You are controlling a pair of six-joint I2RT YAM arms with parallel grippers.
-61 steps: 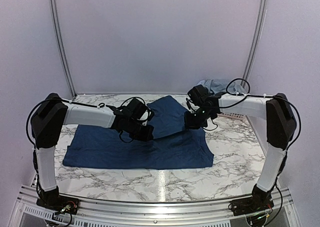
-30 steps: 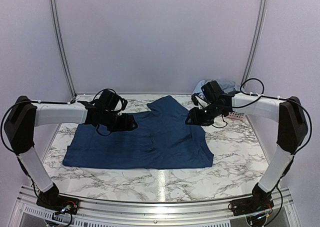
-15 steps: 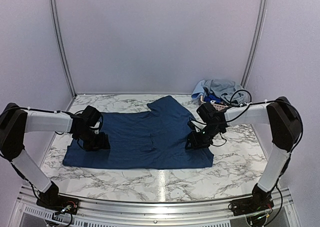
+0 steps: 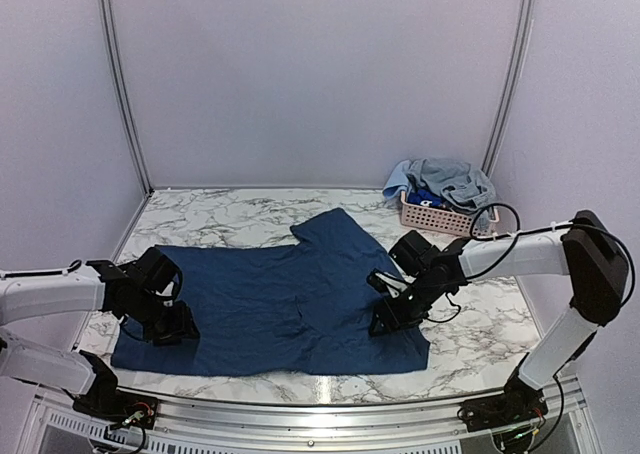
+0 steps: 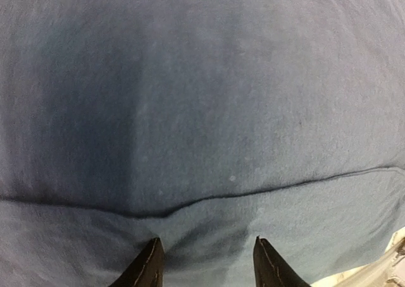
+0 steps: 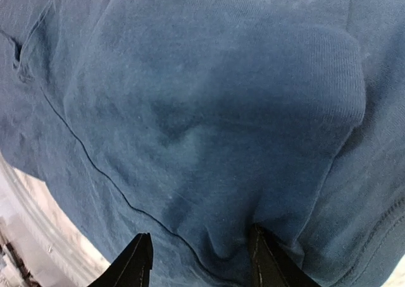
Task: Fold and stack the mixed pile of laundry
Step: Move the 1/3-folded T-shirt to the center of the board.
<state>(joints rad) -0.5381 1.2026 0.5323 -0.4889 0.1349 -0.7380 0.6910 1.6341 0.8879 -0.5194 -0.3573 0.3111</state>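
Observation:
A dark navy shirt point(image 4: 290, 294) lies spread flat on the marble table point(image 4: 230, 214), one corner pointing to the back. My left gripper point(image 4: 172, 326) presses down on its left end. In the left wrist view, the left gripper point(image 5: 207, 243) has its jaws apart, with a small pucker of navy cloth point(image 5: 202, 110) between the tips, just below a hem seam. My right gripper point(image 4: 385, 319) rests on the shirt's right part. In the right wrist view, the right gripper point(image 6: 199, 233) is open on the fabric point(image 6: 209, 97), a fold bunched against one finger. The rest of the laundry pile point(image 4: 440, 179) sits heaped at the back right.
A pink perforated basket point(image 4: 440, 217) holding the heap stands at the back right, against the corner post. White walls enclose the table on three sides. The metal rail and both arm bases run along the near edge, close to the shirt's front hem.
Both arms have drawn back toward the near edge and lowered. The shirt has slid forward with them. The left jaws have widened; the right jaws have widened too.

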